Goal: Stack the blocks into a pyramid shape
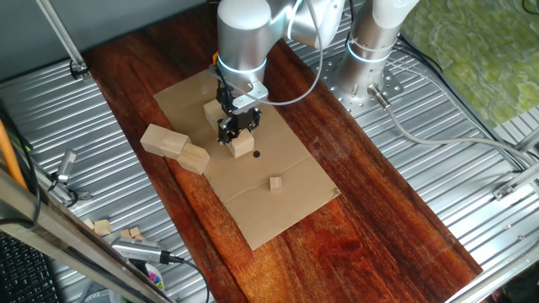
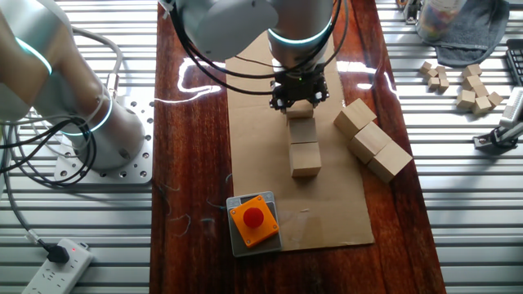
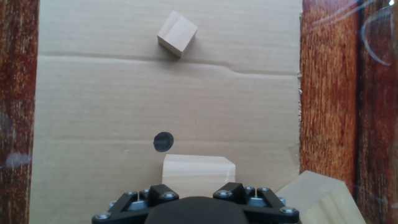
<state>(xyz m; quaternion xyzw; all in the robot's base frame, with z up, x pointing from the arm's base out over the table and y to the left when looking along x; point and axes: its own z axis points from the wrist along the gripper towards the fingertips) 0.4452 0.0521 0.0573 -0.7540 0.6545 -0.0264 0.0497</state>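
Several blocks (image 2: 305, 157) on cardboard sheet (image 2: 261, 122), dark wooden table (image 2: 192, 131), ribbed metal surround (image 1: 50, 126)

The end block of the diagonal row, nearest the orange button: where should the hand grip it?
From above, close on the end block's two faces that run along the row. Both are free, while one end face abuts the neighbouring block; turn the hand to match the diagonal.

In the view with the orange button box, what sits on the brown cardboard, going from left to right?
Orange button box → a line of blocks running away from the camera, the gripper at its far end → at the cardboard's edge, one end of a slanting row of three blocks.
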